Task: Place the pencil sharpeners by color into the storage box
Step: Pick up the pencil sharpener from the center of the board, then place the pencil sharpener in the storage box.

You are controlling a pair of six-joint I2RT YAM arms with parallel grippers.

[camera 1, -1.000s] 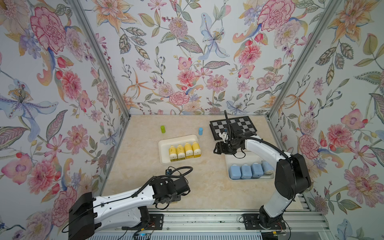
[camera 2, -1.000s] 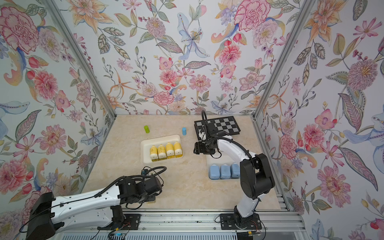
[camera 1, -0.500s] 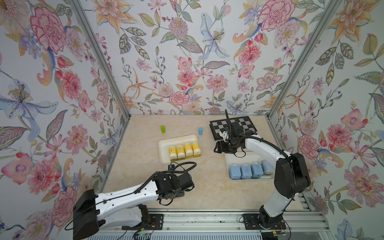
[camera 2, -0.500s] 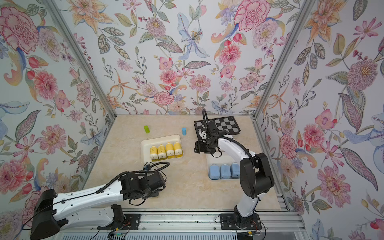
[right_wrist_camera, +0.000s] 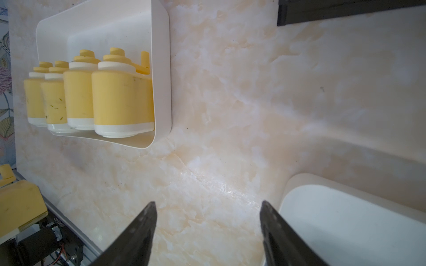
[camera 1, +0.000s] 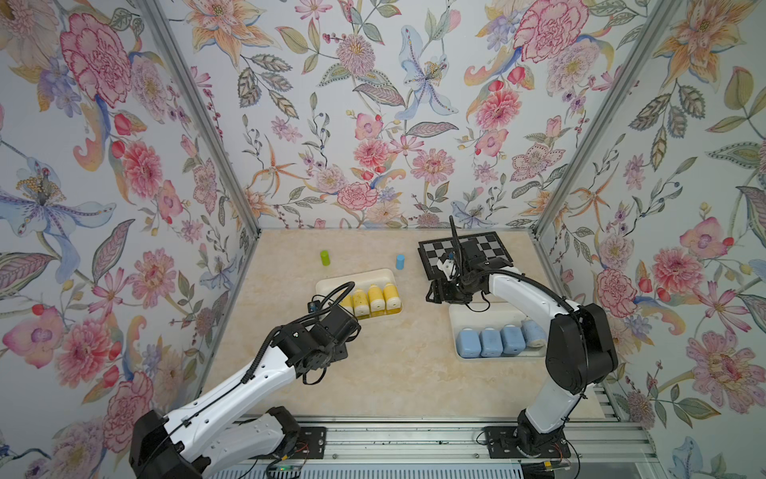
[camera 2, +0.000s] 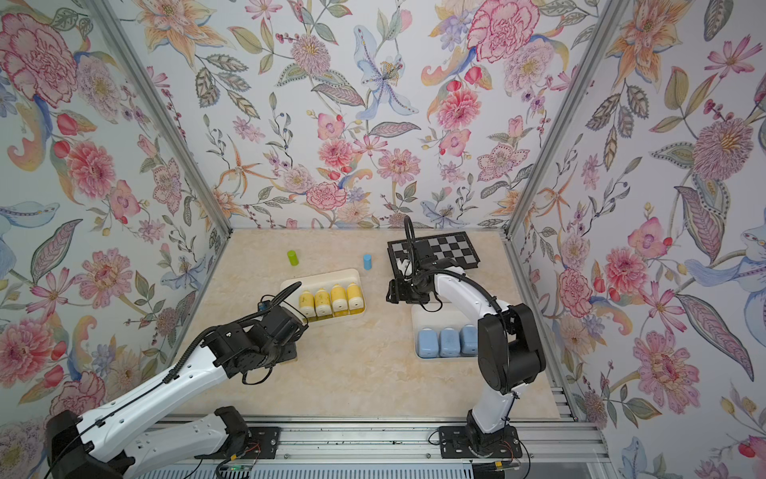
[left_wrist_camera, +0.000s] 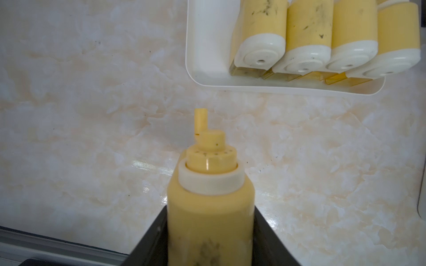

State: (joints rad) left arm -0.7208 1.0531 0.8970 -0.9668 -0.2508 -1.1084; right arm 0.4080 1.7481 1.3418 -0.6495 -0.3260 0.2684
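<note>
From above, the left arm [camera 1: 265, 373] hides the left gripper's yellow sharpener [left_wrist_camera: 210, 198]. The right arm [camera 2: 507, 344] covers one blue sharpener [camera 1: 533, 331] in a top view

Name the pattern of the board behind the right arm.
Board: black and white checks, best in a top view.

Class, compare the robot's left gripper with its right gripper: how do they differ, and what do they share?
The left gripper is shut on a yellow sharpener; the right gripper is open, its jaws empty. The left gripper hangs short of the tray of yellow sharpeners; the right gripper hangs over bare table between that tray and the tray of blue ones. Both have dark jaws above the table.
</note>
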